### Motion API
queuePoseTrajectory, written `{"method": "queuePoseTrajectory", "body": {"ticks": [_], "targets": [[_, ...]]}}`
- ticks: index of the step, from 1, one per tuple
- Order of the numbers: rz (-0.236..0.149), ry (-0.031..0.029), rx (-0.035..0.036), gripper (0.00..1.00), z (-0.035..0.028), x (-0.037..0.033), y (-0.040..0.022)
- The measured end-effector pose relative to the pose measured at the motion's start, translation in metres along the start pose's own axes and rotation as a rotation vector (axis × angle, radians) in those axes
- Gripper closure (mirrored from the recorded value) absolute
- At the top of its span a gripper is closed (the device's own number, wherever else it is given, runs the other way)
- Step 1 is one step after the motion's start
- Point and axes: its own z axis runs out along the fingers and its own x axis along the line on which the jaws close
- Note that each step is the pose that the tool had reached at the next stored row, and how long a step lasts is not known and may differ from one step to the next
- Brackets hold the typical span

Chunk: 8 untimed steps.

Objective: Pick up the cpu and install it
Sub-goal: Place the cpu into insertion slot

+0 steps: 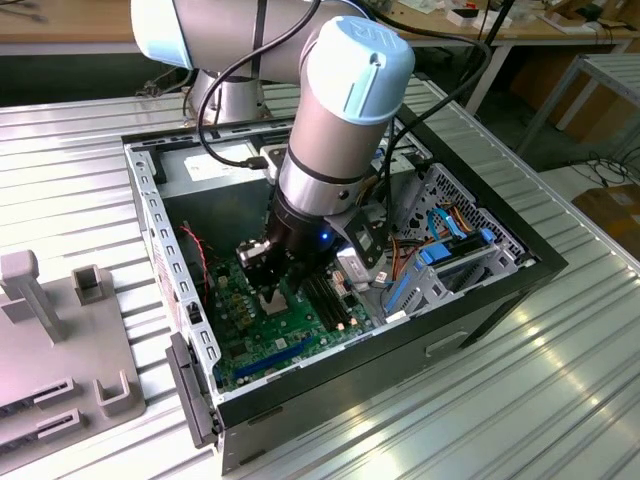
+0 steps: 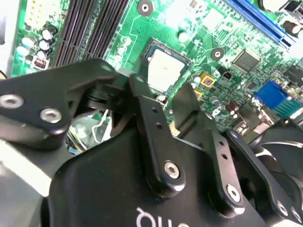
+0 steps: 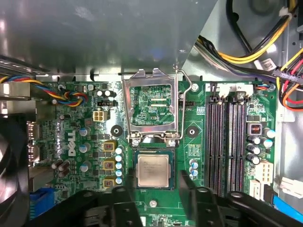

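The cpu (image 3: 153, 170), a small square chip with a silver-grey top, lies flat in the socket on the green motherboard (image 3: 80, 142). The socket's metal load plate (image 3: 151, 106) stands flipped open beside it, its lever (image 3: 185, 85) raised. My gripper (image 3: 154, 191) hovers just above the cpu, open, its black fingers (image 3: 188, 182) spread wider than the chip and not touching it. The second wrist view shows the cpu (image 2: 163, 71) just beyond the gripper (image 2: 161, 92). In the exterior view the gripper (image 1: 270, 268) reaches down into the open computer case (image 1: 330, 350).
Black memory slots (image 3: 225, 142) run beside the socket. Bundled coloured cables (image 3: 265, 52) hang near the case wall. A drive cage with blue parts (image 1: 450, 250) stands at the exterior view's right. A grey fixture (image 1: 60, 340) sits on the table at the exterior view's left.
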Motion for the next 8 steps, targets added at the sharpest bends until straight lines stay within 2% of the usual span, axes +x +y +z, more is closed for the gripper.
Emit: {"method": "queuePoseTrajectory", "body": {"ticks": [2,3,4,5,8], "targets": [[0.000,0.0001,0.0002,0.67,0.0000,0.0013,-0.0001],[0.000,-0.0001,0.0004,0.67,0.0001,0.0037,-0.0001],[0.000,-0.0004,0.0002,0.78,0.0002,0.0047,0.0000],[0.000,-0.0004,0.0003,0.85,0.0002,0.0047,0.0000],[0.000,-0.0004,0.0002,0.89,0.0003,0.0048,0.0000]]}}
